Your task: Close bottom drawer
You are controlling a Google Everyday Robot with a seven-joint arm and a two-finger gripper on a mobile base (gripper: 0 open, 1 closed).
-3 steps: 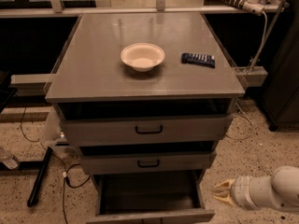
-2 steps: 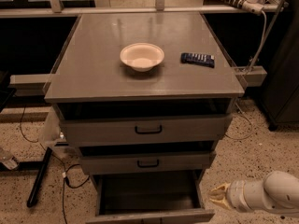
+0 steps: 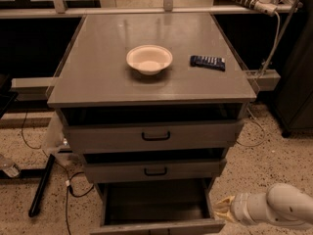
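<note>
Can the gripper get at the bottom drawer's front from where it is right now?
Probably yes. The gripper hangs low, just right of the pulled-out bottom drawer, close to its right front corner, and nothing shows between them. The drawer's front face is cut off at the picture's lower edge, so its handle cannot be seen.

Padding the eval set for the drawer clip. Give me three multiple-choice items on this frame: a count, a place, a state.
1. How many drawers does the cabinet have?
A two
B three
C four

2. Where is the gripper?
A over the cabinet top
B left of the cabinet
C low right, beside the front right corner of the bottom drawer

3. What state is the bottom drawer in?
A pulled out, open
B shut flush
C taken out, on the floor

Answers:
1 B: three fronts are stacked under the top.
2 C: the gripper sits next to that corner.
3 A: the drawer's inside shows and its front stands out past the other two.
</note>
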